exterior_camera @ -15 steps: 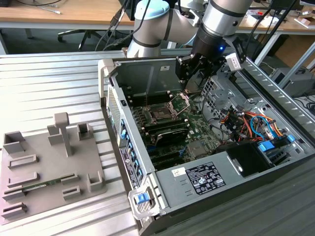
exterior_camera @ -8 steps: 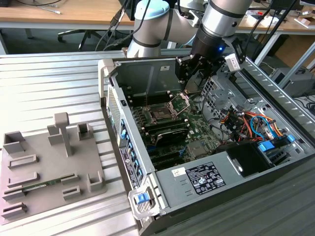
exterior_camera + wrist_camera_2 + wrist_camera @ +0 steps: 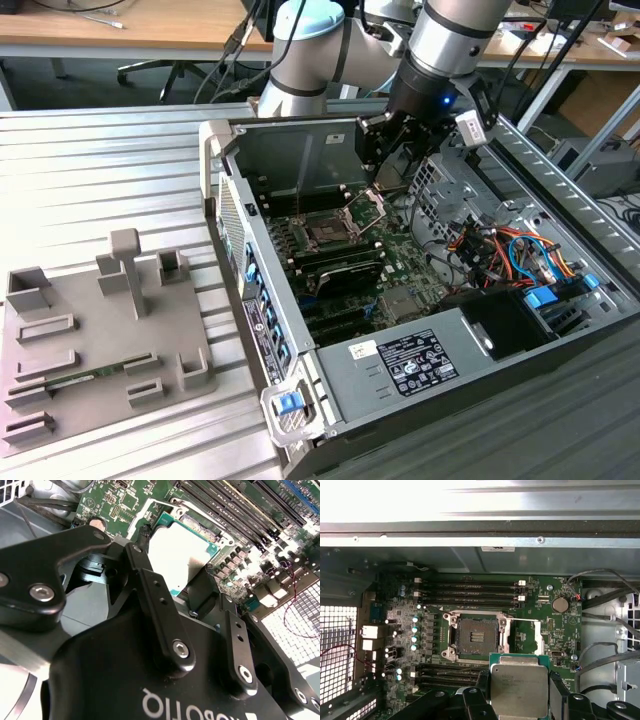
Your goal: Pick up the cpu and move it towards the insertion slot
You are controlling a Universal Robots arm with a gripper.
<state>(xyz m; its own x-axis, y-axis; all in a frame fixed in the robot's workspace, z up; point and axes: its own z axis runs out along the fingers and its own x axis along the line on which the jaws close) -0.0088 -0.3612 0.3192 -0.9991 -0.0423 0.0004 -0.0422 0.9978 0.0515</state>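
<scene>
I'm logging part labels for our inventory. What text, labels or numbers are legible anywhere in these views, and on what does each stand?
Nothing can be quoted with confidence.
power supply label: print too small to read.
cpu lid: faint markings, unreadable.
white sticker on the case wall: blurred.
gripper housing: white lettering, upside down and cut off by the picture edge, not readable whole.

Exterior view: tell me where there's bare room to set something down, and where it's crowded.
Bare: the ribbed metal tabletop between the grey fixture tray and the far desks, and the dark strip beside the computer case. Crowded: inside the case, around the insertion slot, cables and gripper.
</scene>
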